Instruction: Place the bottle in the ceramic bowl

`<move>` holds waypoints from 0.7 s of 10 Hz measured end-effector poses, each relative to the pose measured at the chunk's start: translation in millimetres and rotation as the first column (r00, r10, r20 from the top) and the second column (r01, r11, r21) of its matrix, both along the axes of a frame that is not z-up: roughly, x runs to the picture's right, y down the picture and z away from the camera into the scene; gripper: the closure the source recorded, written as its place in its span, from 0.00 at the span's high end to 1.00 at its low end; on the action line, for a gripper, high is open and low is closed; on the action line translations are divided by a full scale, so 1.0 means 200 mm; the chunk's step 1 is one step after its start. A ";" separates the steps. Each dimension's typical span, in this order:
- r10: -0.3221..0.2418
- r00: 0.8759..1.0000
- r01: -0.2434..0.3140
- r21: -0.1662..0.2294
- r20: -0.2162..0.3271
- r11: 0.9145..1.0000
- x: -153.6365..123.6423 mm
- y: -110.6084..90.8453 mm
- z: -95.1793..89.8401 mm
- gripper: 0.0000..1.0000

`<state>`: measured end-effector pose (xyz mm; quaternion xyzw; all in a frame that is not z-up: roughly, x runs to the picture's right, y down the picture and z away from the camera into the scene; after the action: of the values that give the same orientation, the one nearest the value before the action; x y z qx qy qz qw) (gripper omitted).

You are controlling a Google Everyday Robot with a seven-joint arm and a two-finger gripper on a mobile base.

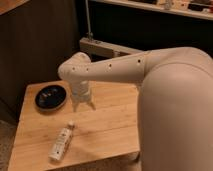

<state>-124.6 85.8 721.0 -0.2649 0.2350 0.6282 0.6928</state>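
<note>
A slim white bottle (pixel 62 142) with a pale cap lies on its side near the front left of the wooden table (pixel 110 125). The black glossy ceramic bowl (pixel 51 97) sits at the table's back left. My gripper (pixel 83 106) hangs from the white arm, pointing down, just right of the bowl and above and behind the bottle. Its fingers are spread and hold nothing.
My large white arm (pixel 170 100) fills the right side of the view and hides the table's right part. A dark wall panel and a metal rail (pixel 107 47) stand behind the table. The table's front edge is close below the bottle.
</note>
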 end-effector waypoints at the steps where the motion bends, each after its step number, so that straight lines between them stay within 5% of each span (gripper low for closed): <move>1: -0.010 1.000 0.011 -0.006 0.006 1.000 -0.06 -0.02 0.04 0.65; 4: -0.029 0.998 0.032 -0.060 0.051 0.998 -0.38 -0.06 0.15 0.65; 7: -0.003 0.999 0.010 -0.133 0.054 0.991 -0.56 0.00 0.15 0.65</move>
<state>-236.3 85.5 750.4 -0.3263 0.2586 0.6016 0.6817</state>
